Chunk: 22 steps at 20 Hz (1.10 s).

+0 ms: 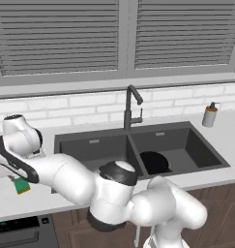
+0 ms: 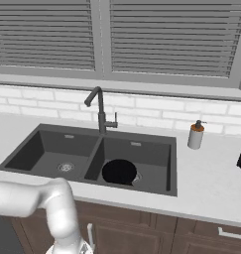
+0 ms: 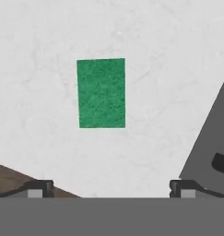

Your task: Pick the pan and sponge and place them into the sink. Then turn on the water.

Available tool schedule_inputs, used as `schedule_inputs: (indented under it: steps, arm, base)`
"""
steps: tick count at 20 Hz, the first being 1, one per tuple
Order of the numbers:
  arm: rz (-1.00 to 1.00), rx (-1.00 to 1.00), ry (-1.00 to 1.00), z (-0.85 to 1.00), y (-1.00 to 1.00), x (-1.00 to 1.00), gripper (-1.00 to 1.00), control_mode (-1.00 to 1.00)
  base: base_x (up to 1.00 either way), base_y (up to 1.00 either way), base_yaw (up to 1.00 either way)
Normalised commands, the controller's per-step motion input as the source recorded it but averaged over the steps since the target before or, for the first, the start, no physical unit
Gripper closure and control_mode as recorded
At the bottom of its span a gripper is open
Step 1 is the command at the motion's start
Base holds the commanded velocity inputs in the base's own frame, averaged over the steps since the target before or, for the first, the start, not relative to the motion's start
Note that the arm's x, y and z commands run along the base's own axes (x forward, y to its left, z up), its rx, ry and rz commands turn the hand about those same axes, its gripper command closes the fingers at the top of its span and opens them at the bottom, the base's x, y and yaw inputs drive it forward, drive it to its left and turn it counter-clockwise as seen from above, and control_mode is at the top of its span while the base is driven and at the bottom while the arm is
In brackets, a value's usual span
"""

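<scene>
Sponge [image 3: 101,92] is what I'm after now: a flat green rectangle seen straight down from the hand, with an orange-yellow bottom layer visible from the left base cam. It's lying on the white surface [image 3: 155,55], left of the sink [image 1: 95,145] and close to the near edge. The pan [image 1: 154,162] already sits in the right basin, black and round. My claw [image 3: 109,189] hangs above the sponge, spread wide with nothing in it. To do this cleanly I reckon I should centre over the green patch first, since it sits a bit off-middle, then drop straight down and pinch across the narrow side. The faucet [image 1: 131,105] is dry, no stream yet.
</scene>
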Motion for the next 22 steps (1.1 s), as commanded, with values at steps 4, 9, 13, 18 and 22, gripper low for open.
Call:
schedule_inputs:
  steps: [4,9,13,18,22]
  arm:
    - [-0.02,-0.05,0.01,-0.41,0.09,0.04,-1.0,-1.0]
    - [-0.01,-0.06,0.0,-0.32,0.1,0.02,-1.0,-1.0]
    - [0.0,0.0,-0.01,-0.28,0.07,0.05,-1.0,-1.0]
    - [0.0,0.0,-0.02,-0.26,0.04,0.19,-1.0,-1.0]
    - [0.0,0.0,-0.03,-0.21,0.06,0.11,-1.0,-1.0]
  base:
    - [0.0,0.0,0.0]
    - [0.0,0.0,0.0]
    - [0.0,0.0,0.0]
    - [0.0,0.0,0.0]
    - [0.0,0.0,0.0]
